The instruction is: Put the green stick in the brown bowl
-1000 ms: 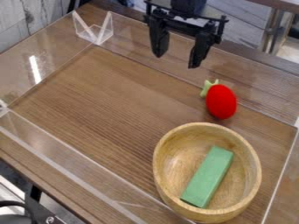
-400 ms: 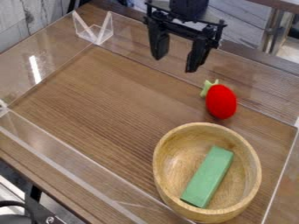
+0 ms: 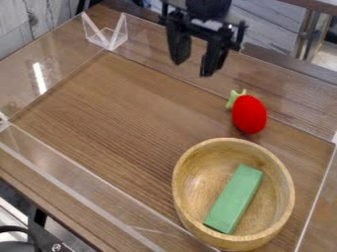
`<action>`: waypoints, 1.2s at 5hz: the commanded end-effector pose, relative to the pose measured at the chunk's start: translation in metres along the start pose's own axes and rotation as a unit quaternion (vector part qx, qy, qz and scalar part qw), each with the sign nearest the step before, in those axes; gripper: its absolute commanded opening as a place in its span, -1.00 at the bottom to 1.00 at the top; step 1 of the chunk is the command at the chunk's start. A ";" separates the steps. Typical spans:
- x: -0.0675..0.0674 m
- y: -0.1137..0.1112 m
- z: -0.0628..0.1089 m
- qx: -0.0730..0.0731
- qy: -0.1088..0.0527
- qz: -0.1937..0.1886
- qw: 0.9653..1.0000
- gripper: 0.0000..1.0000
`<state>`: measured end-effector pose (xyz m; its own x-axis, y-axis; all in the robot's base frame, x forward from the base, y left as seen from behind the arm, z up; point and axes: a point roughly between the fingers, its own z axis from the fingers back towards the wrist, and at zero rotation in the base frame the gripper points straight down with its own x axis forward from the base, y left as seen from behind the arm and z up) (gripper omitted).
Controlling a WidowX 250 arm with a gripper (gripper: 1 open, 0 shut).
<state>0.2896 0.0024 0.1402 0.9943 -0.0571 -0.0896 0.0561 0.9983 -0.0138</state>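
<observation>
Green stick (image 3: 235,199) lies inside the bowl (image 3: 192,167) near the table's front right corner, task apparently done, end effector (image 3: 198,61) open and empty.

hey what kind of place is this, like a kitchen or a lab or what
Most likely a robot lab test bench, not a kitchen: a wooden table fenced by clear plastic walls, a gripper hanging above it, and only props laid out, a red toy strawberry and a bowl holding a green stick.
</observation>
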 end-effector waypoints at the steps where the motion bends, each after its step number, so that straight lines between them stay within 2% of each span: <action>1: 0.008 0.000 0.025 0.006 -0.034 0.013 0.999 1.00; 2: 0.011 0.000 0.018 0.011 -0.020 0.025 0.999 1.00; 3: 0.020 0.004 0.022 -0.001 -0.032 0.062 0.998 1.00; 5: 0.039 0.016 0.016 -0.007 -0.044 0.117 0.992 1.00; 6: 0.038 0.023 0.011 -0.008 -0.053 0.104 0.993 1.00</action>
<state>0.3271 0.0208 0.1309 0.9879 0.1493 -0.0428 -0.1502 0.9885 -0.0178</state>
